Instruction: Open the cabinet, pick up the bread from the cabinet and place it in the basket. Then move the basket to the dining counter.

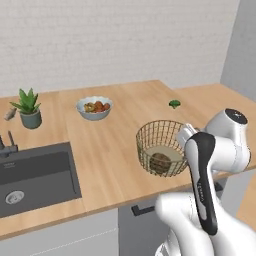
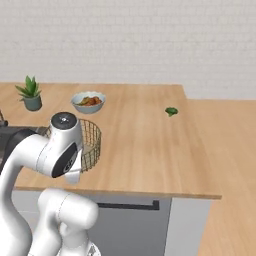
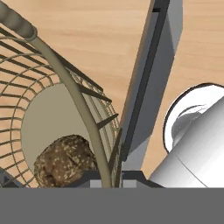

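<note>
The brass wire basket [image 1: 159, 145] is on the light wood dining counter [image 1: 110, 150], near its front edge. The dark brown bread [image 1: 160, 163] lies on the basket's flat base. In the hand view my gripper [image 3: 109, 177] is shut on the basket's rim [image 3: 83, 109], which passes between the two fingertips, and the bread [image 3: 65, 159] lies just inside the rim. From the right base view my arm covers part of the basket [image 2: 91, 145]. The cabinet is out of view.
A dark sink [image 1: 35, 175] is set into the counter at the left. Behind it stands a potted plant [image 1: 29, 107], with a light blue fruit bowl [image 1: 94, 107] to the right. A small green vegetable [image 1: 174, 104] lies further right. Below the counter edge is a grey base cabinet front [image 3: 153, 87].
</note>
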Controlling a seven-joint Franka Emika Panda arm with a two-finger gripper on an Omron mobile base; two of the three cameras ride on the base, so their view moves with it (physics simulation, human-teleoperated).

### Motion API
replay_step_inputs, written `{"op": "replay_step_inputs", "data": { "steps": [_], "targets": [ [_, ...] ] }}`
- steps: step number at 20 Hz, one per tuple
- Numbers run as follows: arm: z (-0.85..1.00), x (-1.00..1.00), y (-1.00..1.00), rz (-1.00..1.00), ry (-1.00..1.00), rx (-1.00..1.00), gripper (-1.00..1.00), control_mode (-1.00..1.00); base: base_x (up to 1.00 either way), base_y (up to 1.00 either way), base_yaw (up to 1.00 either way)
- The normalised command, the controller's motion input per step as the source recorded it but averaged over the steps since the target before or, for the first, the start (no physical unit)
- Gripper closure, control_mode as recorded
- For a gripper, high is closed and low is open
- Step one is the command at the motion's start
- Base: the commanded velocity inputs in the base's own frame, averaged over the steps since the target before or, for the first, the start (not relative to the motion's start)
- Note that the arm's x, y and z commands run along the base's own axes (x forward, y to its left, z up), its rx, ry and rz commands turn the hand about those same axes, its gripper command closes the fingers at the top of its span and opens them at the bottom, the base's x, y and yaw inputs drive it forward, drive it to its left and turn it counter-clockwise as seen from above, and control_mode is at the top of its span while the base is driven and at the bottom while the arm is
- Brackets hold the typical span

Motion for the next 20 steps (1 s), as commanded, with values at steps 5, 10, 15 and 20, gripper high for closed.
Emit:
{"op": "replay_step_inputs", "data": {
  "steps": [5, 10, 15, 20],
  "targets": [
    [0.00, 0.00, 0.00, 0.00, 0.00, 0.00, 1.00, 1.00, 0.53, 0.00, -0.04],
    [0.00, 0.00, 0.00, 0.00, 0.00, 0.00, 1.00, 1.00, 0.70, 0.00, 0.00],
    [0.00, 0.00, 0.00, 0.00, 0.00, 0.00, 1.00, 1.00, 0.37, 0.00, 0.00],
    [0.00, 0.57, -0.03, 0.00, 0.00, 0.00, 1.00, -1.00, 0.20, 0.00, 0.00]
  ]
}}
